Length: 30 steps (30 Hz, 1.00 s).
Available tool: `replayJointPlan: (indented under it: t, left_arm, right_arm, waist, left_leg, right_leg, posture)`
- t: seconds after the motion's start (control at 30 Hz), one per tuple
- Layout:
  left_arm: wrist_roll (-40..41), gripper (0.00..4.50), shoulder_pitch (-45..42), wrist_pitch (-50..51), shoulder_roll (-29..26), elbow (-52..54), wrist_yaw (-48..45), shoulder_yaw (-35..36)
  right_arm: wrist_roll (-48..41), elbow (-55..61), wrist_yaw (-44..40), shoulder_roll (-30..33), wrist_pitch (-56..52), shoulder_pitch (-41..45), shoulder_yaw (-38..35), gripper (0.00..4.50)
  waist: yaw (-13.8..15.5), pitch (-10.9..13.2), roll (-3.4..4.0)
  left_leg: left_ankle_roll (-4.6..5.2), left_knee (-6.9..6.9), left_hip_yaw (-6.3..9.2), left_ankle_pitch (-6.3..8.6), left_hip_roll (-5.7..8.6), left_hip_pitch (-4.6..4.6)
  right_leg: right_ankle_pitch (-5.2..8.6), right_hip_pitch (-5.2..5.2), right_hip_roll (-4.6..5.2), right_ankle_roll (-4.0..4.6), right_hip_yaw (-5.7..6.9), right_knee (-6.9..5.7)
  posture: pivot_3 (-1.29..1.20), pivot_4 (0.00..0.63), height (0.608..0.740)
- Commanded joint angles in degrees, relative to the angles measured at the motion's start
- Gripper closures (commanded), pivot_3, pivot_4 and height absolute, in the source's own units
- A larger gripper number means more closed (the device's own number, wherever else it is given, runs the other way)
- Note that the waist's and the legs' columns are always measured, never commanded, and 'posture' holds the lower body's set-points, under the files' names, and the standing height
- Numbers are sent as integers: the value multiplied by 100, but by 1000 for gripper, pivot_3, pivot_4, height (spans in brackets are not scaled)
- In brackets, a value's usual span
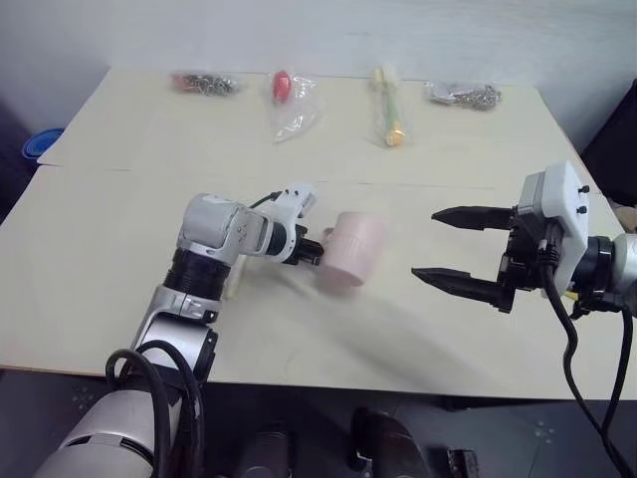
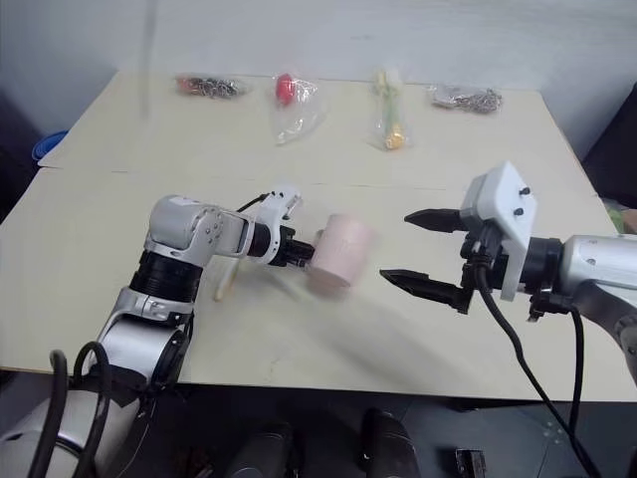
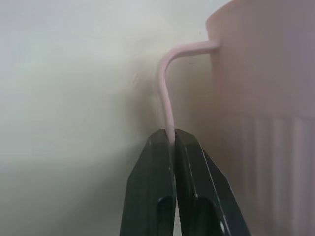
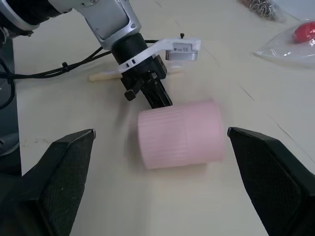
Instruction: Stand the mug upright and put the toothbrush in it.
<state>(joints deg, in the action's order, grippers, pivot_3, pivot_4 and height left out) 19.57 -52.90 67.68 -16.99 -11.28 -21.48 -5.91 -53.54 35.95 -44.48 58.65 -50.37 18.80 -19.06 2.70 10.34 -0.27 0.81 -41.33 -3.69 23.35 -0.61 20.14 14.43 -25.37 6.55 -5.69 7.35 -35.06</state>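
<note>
Your left gripper is pinched tight on the thin loop handle of the mug, which lies on its side near the table's centre. The mug's mouth is turned away from you. The toothbrush is mostly hidden under the left arm. At three o'clock of the mug, your right gripper hangs spread wide, empty. No writing is legible.

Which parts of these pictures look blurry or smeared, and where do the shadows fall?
Left eye view: the mug is smeared, with a soft shadow on the table beside it. Right wrist view: the mug's edges ghost, while the left gripper stays sharp. Left wrist view: mug wall and handle are soft and close; the fingers are crisper.
</note>
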Motion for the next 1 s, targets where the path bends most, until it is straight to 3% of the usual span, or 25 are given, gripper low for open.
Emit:
replayJointPlan:
  t: [0.03,0.33,0.43,0.57,0.6,0.77,0.9,1.0]
  left_arm:
    - [-599,4484,542,-1964,-71,610,339,143]
    - [-1603,4484,2042,-6372,467,-262,801,126]
    - [-1872,4484,2317,-7187,607,-632,914,60]
    - [-1831,4484,2672,-7102,670,-446,872,122]
    - [-1769,3978,2776,-7013,647,-298,842,181]
    - [-1494,2555,3056,-6173,459,609,595,358]
    - [-1069,1297,3235,-4715,17,2113,305,588]
    - [-430,1297,3199,-3309,-370,3219,266,1113]
  right_arm:
    - [-145,196,121,-24,52,-95,-325,0]
    - [-894,203,441,-118,-97,67,-239,0]
    - [-957,83,508,-118,-122,198,-143,0]
    - [-999,-1,465,-67,-143,271,-80,0]
    - [-1014,-48,453,-62,-148,304,-72,0]
    - [-1025,-217,421,-65,-156,429,4,0]
    - [-955,-264,321,-73,-133,473,114,0]
    - [-917,-295,241,-89,-117,485,176,0]
  waist:
    - [-1,0,0]
    - [48,-1,-1]
    - [43,-2,-1]
    - [42,-3,-1]
    - [35,-3,-1]
    - [15,-4,0]
    - [17,-4,0]
    - [-3,-5,1]
  left_leg:
    - [0,-1,0,0,0,-1]
    - [2,-15,3,1,4,6]
    - [5,-15,1,2,3,5]
    - [7,-15,-1,3,3,3]
    - [8,-15,0,3,3,3]
    - [8,-15,0,3,-1,3]
    - [9,-16,1,3,-3,3]
    - [8,-15,5,3,-17,5]
  right_leg:
    - [0,0,1,0,0,-2]
    - [-5,1,7,0,6,0]
    - [-7,2,6,1,6,1]
    - [-8,3,7,1,5,-1]
    - [-8,3,7,1,6,-1]
    - [-8,3,3,2,7,-2]
    - [-9,3,5,3,6,-1]
    - [-9,2,3,3,6,0]
  posture:
    - [0,150,740]
    - [0,150,740]
    - [0,150,740]
    - [0,150,740]
    - [0,150,740]
    - [0,150,740]
    - [0,150,740]
    - [0,150,740]
